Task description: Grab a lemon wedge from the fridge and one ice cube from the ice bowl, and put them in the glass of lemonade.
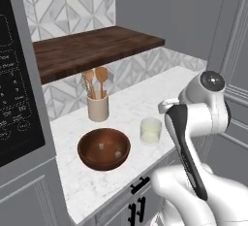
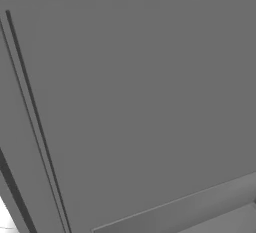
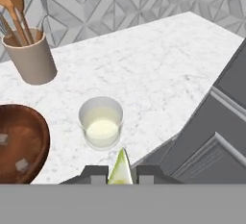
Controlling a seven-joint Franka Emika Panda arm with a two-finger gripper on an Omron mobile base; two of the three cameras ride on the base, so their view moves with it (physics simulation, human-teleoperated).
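Okay, your gripper (image 3: 121,176) is clamped tight on the lemon wedge (image 3: 120,168), its pale yellow tip poking up between the two dark fingertips (image 3: 94,174). You've got it just short of the glass of lemonade (image 3: 101,122), which stands on the marble counter (image 3: 158,79). Beside the glass sits the ice bowl (image 1: 103,148) with ice cubes (image 3: 21,164) inside, and a beige crock (image 1: 98,107) of wooden spoons is behind.

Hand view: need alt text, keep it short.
The gripper is shut on a yellow lemon wedge, poised near a glass of lemonade on a white marble counter. To the left sit a wooden ice bowl holding ice cubes and a beige crock of wooden spoons.
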